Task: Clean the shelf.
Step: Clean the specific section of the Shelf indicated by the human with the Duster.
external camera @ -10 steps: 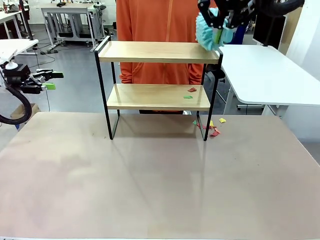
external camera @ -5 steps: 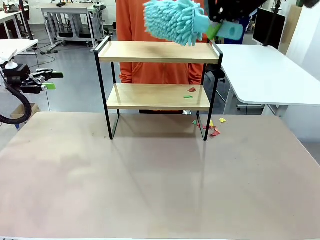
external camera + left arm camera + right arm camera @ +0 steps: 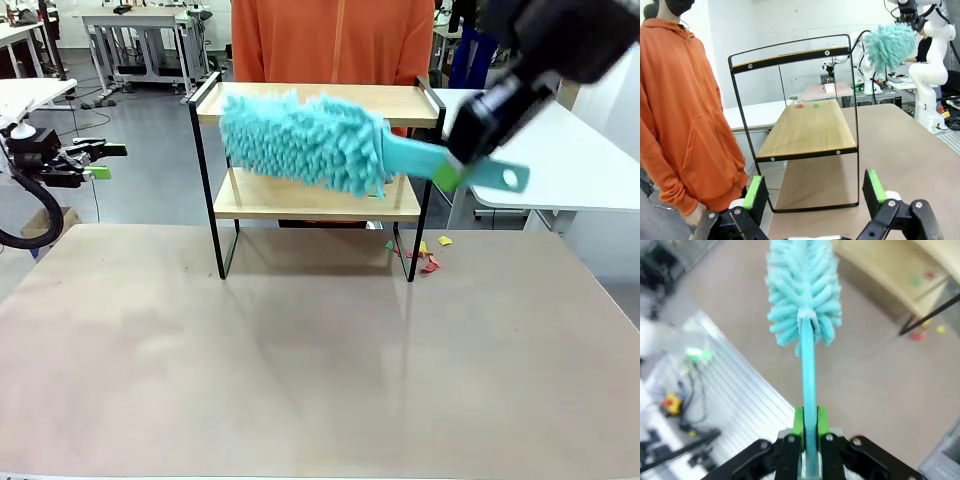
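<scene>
The shelf [image 3: 250, 200] stands at the table's far middle, two wooden boards in a black frame. My right gripper [image 3: 455, 172] is shut on the handle of a fluffy teal duster [image 3: 305, 140], whose head hangs in front of the shelf between the two boards. In the right wrist view the duster [image 3: 802, 290] points away from the right gripper [image 3: 810, 432], with the shelf [image 3: 890, 270] at the upper right. My left gripper [image 3: 105, 161] hangs open off the table's left side. The left wrist view shows the left gripper [image 3: 815, 192] open, the shelf [image 3: 805, 130] end-on and small scraps [image 3: 807, 105] on its lower board.
A person in an orange hoodie [image 3: 330, 40] stands behind the shelf. Coloured paper scraps [image 3: 425, 255] lie on the table by the shelf's right legs. A white table [image 3: 540, 150] stands at the right. The near table surface [image 3: 320, 370] is bare.
The right arm has swung the duster down and to the left, from above the top board's right end to in front of the shelf. The left arm has not moved.
</scene>
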